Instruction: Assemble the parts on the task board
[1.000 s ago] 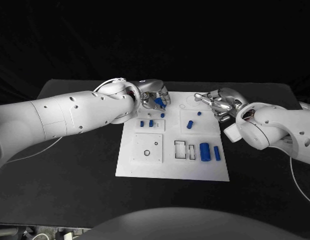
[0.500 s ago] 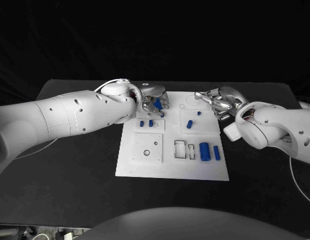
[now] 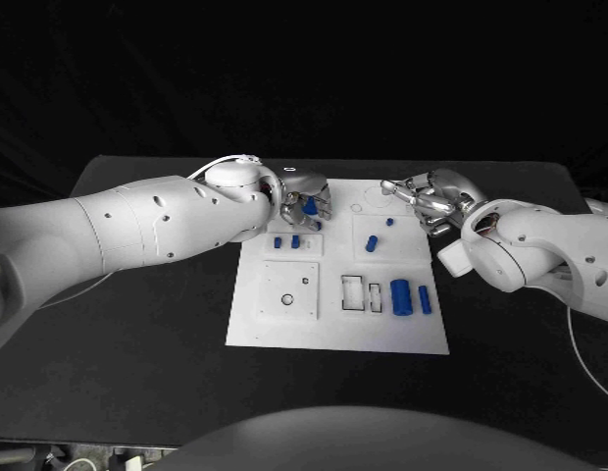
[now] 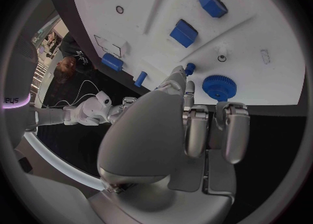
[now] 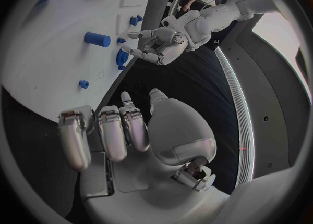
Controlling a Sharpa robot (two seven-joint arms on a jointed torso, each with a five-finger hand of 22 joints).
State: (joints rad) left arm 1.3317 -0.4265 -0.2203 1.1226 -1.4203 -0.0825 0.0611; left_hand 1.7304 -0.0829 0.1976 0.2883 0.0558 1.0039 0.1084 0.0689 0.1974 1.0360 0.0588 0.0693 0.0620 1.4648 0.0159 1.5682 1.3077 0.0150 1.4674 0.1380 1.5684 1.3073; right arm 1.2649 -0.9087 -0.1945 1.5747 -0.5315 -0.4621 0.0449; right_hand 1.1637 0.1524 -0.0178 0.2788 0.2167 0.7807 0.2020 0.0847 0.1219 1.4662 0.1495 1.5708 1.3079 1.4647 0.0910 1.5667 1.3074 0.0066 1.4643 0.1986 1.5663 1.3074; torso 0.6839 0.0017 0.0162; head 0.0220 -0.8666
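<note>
Task board [image 3: 335, 324]: I see the white plate lying flat in the middle of the black tabletop [image 3: 134, 334].
Near end of the board: two long blue parts [image 3: 402, 297] lie side by side by its right edge. Just left of them I see empty slots. Left of those is a raised white square [image 3: 290, 290] with a small dark ring in it.
Middle of the board: two small blue blocks [image 3: 285, 241] stand close together on the left side. A blue peg [image 3: 372, 244] lies tilted on the right side, with a tiny blue part [image 3: 390, 223] a bit farther back.
Far end of the board: a blue gear [image 4: 218, 87] lies flat near the far edge, and a small blue peg [image 4: 190, 69] stands just beside it.
Left hand [image 3: 304, 199]: it is over the far left corner of the board. In the left wrist view its fingers [image 4: 195, 127] are curled in, and one stretches toward the small blue peg. I cannot tell if it touches the peg, or if the hand holds anything.
Right hand [image 3: 428, 203]: it is over the far right edge of the board. In the right wrist view its fingers [image 5: 111, 133] are spread a little and hold nothing.
Between the hands: they are near each other but apart.
</note>
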